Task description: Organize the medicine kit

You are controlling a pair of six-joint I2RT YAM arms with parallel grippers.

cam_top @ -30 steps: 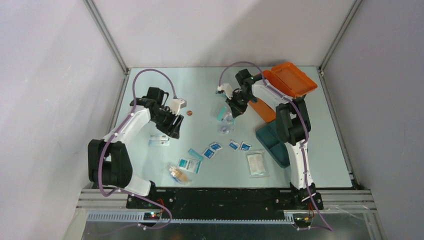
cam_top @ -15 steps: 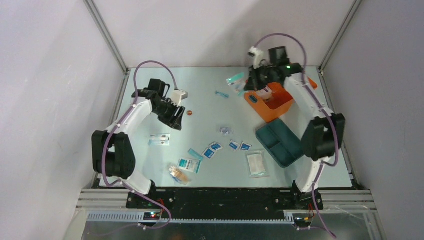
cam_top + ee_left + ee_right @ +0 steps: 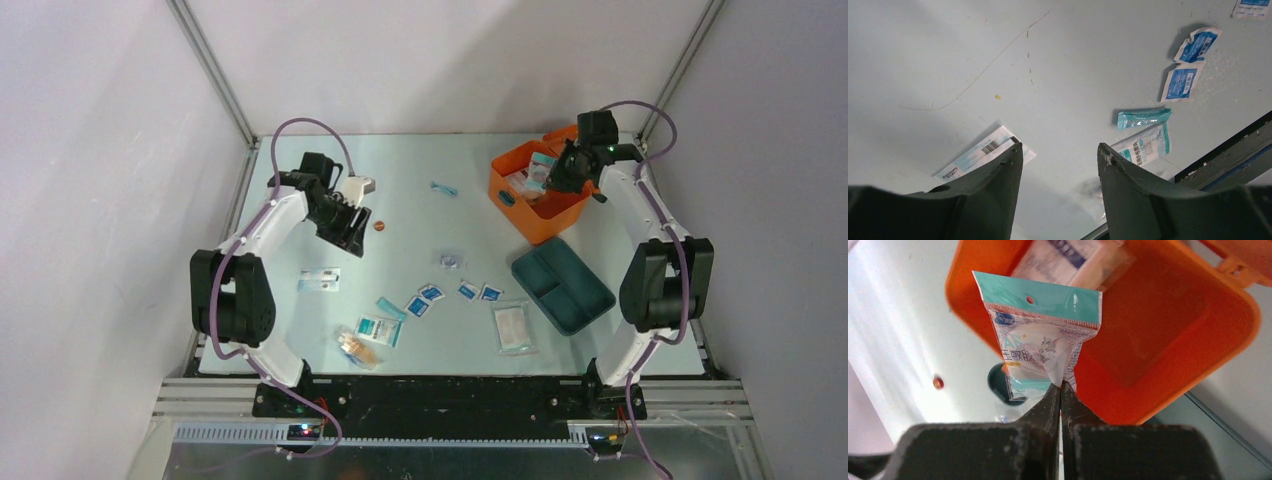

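Note:
The medicine kit, an orange case (image 3: 540,215), stands open at the back right, and its dark teal tray (image 3: 562,284) lies on the table in front of it. My right gripper (image 3: 562,172) hangs over the case, shut on the bottom edge of a clear packet with a teal header (image 3: 1040,332). In the right wrist view the packet dangles above the orange case (image 3: 1158,325), where a white pack (image 3: 1068,257) lies inside. My left gripper (image 3: 351,243) hovers at the left of the table, open and holding nothing (image 3: 1058,150), above a barcoded sachet (image 3: 979,152).
Loose items lie across the middle and front: blue sachets (image 3: 431,293), a teal-printed packet (image 3: 378,328), a clear gauze packet (image 3: 514,328), a white sachet (image 3: 319,280), a small clear packet (image 3: 450,261), a thin blue item (image 3: 444,187) and a red dot (image 3: 379,226).
My right arm swung from the table's middle to the back right, carrying the teal-headed packet over the orange case. The left arm barely moved.

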